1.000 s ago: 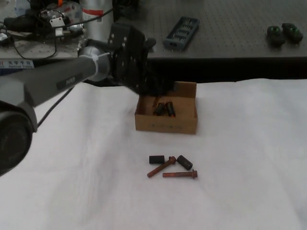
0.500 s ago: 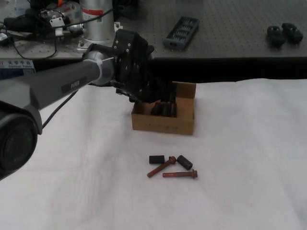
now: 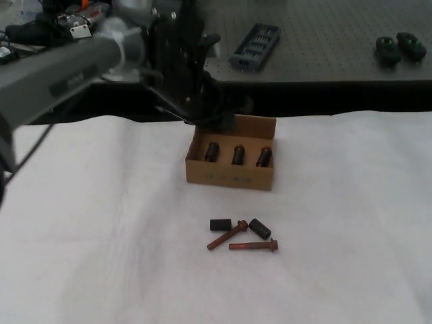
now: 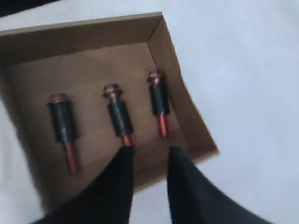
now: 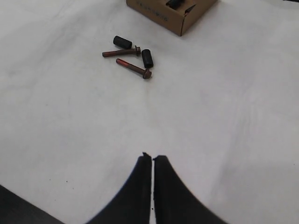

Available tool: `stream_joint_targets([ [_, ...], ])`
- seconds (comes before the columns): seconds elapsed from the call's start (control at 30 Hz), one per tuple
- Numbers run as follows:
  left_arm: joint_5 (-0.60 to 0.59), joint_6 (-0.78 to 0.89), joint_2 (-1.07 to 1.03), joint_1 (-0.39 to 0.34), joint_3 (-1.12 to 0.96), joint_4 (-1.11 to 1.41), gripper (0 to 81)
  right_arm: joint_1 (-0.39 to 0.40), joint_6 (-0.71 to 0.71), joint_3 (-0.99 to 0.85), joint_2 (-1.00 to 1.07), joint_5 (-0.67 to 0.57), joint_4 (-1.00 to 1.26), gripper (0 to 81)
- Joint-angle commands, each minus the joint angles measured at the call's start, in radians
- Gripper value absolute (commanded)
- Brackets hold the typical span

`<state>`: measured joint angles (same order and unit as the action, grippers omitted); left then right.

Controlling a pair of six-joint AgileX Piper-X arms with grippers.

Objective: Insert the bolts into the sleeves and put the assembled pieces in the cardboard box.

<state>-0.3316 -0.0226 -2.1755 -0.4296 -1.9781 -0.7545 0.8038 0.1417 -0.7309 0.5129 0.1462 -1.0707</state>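
Left gripper, fingers released and empty, hovers over the brown cardboard box holding three sleeved bolts; right gripper is clenched on nothing. At the box's 6 o'clock, loose rust-red bolts and black cylindrical sleeves may roll if nudged.

The left arm's black two-finger gripper, which was down inside the brown cardboard box a moment ago, has lifted up and pulled back toward the far left rim, its fingers parted with nothing between them. With it out of the way, three rust-red bolts in black sleeves now lie side by side in the box, where only two showed before. The box itself has been nudged a little to the left.
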Motion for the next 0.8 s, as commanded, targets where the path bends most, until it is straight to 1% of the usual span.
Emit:
stream_joint_targets([
  [0.0,0.050,-0.152,0.080,-0.004,0.023,-0.171,4.6,-0.005,-0.008,-0.002,-0.007,0.002,-0.003,1.8],
  [0.03,0.050,-0.174,0.106,-0.004,0.044,-0.206,2.0,-0.005,-0.008,-0.002,-0.007,0.002,-0.003,1.8],
  [0.1,0.050,-0.188,0.164,-0.004,0.105,-0.232,0.0,-0.005,-0.008,-0.002,-0.007,0.014,-0.002,1.8],
  [0.2,0.050,-0.177,0.277,-0.004,0.246,-0.223,0.0,-0.005,-0.001,-0.002,-0.007,0.049,-0.005,1.8],
  [0.3,0.043,-0.141,0.422,-0.004,0.446,-0.168,0.0,-0.005,-0.001,-0.002,-0.007,0.069,-0.011,1.8],
  [0.47,0.033,-0.053,0.747,-0.004,0.799,-0.021,0.0,-0.005,-0.001,-0.002,-0.007,0.069,-0.017,1.8],
  [0.57,0.030,-0.012,0.942,-0.004,0.967,0.027,0.0,-0.005,-0.001,-0.002,-0.007,0.069,-0.017,1.8],
  [0.77,0.030,0.034,1.300,-0.004,1.175,0.032,0.0,-0.005,-0.001,-0.002,-0.007,0.069,-0.017,1.8],
])
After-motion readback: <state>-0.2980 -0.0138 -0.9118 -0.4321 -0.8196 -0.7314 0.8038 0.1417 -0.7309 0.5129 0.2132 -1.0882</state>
